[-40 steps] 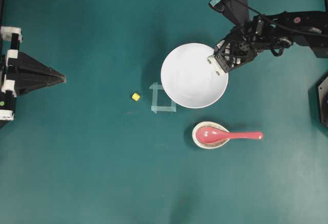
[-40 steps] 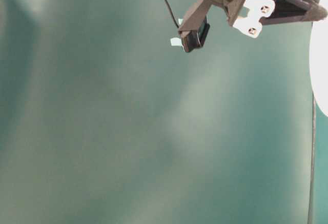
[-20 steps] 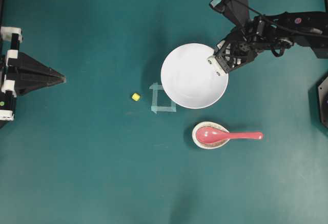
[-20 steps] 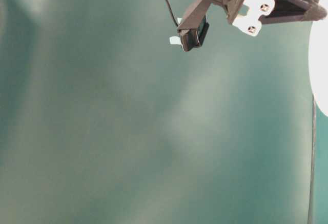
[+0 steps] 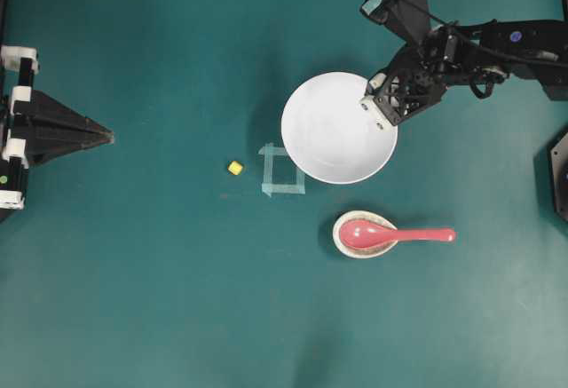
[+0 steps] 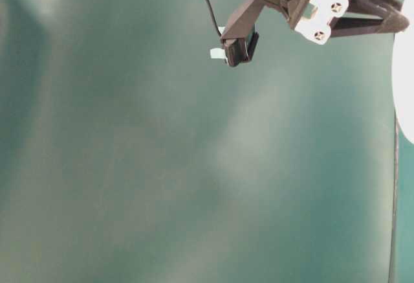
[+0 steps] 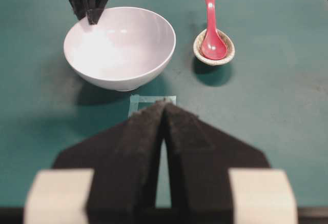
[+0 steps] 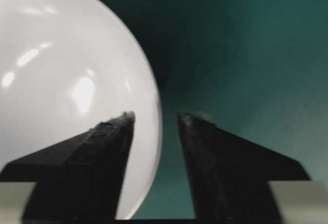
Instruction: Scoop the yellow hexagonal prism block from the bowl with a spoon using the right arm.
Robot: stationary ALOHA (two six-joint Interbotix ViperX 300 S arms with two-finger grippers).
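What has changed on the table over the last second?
The right gripper has opened its fingers, letting go of the rim of the white bowl, which now sits between them untouched. The bowl has shifted slightly up and to the right in the overhead view. The yellow block, the pink spoon in its small dish and the left gripper stayed as they were.

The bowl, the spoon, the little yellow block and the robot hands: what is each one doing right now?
Bowl: upright, empty, its rim between the right gripper's fingers.
Spoon: scoop resting in the small dish, nobody holding it.
Yellow block: on the table, outside the bowl.
Right gripper: open.
Left gripper: shut, empty.
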